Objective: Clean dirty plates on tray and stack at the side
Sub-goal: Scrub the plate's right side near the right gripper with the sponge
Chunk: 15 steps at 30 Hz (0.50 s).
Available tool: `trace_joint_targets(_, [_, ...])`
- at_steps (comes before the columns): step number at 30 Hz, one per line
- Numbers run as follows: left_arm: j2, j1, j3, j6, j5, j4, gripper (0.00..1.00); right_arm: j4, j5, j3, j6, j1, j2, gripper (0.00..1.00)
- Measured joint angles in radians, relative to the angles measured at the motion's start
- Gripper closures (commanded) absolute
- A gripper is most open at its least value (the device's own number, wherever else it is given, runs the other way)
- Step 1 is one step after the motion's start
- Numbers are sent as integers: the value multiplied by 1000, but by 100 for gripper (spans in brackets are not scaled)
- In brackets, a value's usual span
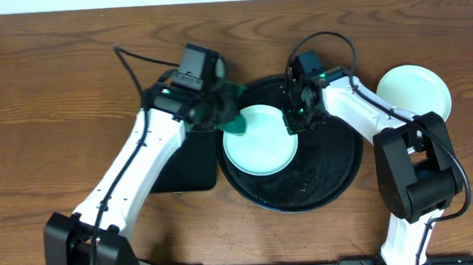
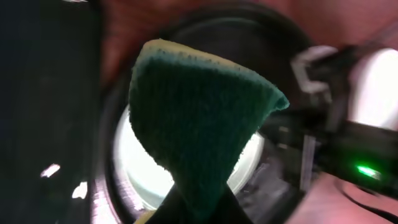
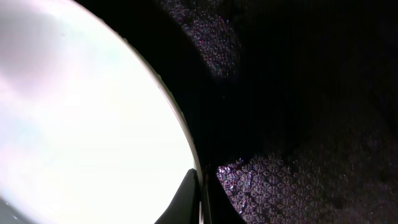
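While the left claw (image 1: 222, 110) clamps a dark green foam sponge (image 2: 199, 124), the right claw (image 3: 200, 200) pinches the two o'clock rim of the pale mint round plate (image 1: 260, 143).

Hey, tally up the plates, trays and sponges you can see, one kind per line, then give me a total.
Plates: 2, mint plate, side plate
Trays: 2, round tray, rectangular tray
Sponges: 1, green sponge
Total: 5
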Motion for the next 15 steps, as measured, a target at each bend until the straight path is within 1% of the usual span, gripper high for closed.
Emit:
trace_joint_targets(5, [5,16,0,6,-37,-29,92,0,0,0,0,0,0,99])
trace_joint_targets(14, [51,-38,0,6,-49,-13,92,0,-3,0,0,0,0,99])
trace_joint_targets(15, [59,-44,0,6,-49,-10,92,0,-6,0,0,0,0,97])
